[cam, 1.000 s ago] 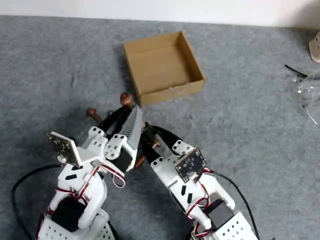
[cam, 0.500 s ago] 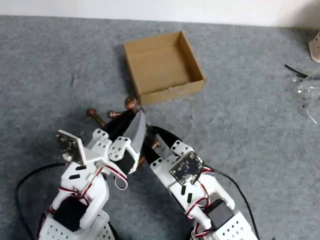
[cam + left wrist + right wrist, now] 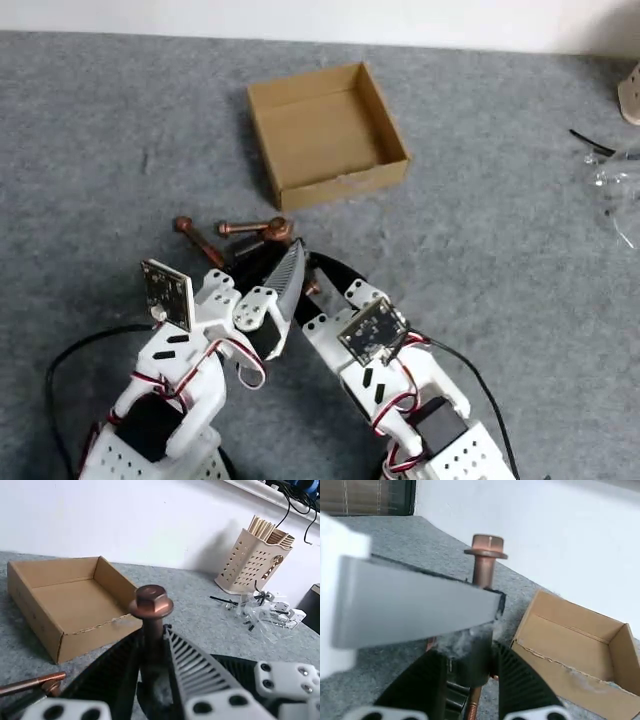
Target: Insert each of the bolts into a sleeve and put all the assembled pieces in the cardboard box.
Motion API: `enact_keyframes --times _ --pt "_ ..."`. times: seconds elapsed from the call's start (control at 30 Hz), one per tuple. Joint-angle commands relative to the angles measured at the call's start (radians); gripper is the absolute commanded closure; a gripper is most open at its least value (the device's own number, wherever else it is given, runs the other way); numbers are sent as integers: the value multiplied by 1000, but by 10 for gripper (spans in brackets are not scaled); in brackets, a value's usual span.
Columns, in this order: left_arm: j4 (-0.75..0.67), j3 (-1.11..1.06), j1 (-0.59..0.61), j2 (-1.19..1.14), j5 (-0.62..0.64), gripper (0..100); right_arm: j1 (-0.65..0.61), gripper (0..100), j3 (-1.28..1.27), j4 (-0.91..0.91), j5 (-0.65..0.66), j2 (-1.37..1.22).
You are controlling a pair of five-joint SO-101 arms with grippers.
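**Q:** What has changed within the last second?

**A:** The left claw (image 3: 151,645) has drawn back from the cardboard box (image 3: 340,183), which lies ahead of its tips, and has carried its bolt (image 3: 150,601) along. Loose bolts (image 3: 243,228) now lie uncovered just beside it. Boxing seems premature; sleeving likely comes first.

**Q:** And the bolt?

**A:** It is copper-coloured with a flanged hex head, upright, its shaft pinched by the left claw. The right claw (image 3: 472,667) is close alongside, nearly shut.

2 arms meet at a bolt (image 3: 278,230) near the box (image 3: 320,130); 3 more bolts (image 3: 197,238) lie beside it on the bench (image 3: 500,250).
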State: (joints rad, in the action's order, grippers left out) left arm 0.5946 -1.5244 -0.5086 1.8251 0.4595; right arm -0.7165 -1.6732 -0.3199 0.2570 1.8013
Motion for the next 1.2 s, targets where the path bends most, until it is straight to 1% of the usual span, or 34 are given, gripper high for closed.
enact_keyframes --times 0.0,0.1,0.17,0.2,0.27,0.33,0.4,0.43,0.5,0.63,0.8,0.9,1.0,1.17 --pt "23 -1 -15 5 -6 994 18 994 -82 36 12 38" --pt "21 2 -10 5 -6 992 18 994 -82 36 12 38" --pt "20 5 24 5 -6 966 18 994 -82 36 12 38" --pt "20 15 45 5 -6 929 18 994 -82 36 12 38" --pt "25 22 82 5 -5 819 18 994 -84 36 12 38" --pt "26 12 93 5 -3 688 18 994 -84 36 12 38" --pt "46 10 90 4 2 578 18 994 -84 36 12 38" --pt "55 16 87 4 3 538 18 994 -85 36 12 38" --pt "57 21 88 4 21 499 18 994 -85 36 12 38" --pt "61 67 119 4 118 518 18 994 -85 36 12 38" --pt "61 105 208 5 218 544 18 994 -88 36 12 38" --pt "61 124 295 5 262 552 18 994 -88 36 12 38" --pt "58 125 410 5 264 574 18 994 -88 36 12 38" --pt "61 113 564 2 264 671 18 994 -88 38 12 38"
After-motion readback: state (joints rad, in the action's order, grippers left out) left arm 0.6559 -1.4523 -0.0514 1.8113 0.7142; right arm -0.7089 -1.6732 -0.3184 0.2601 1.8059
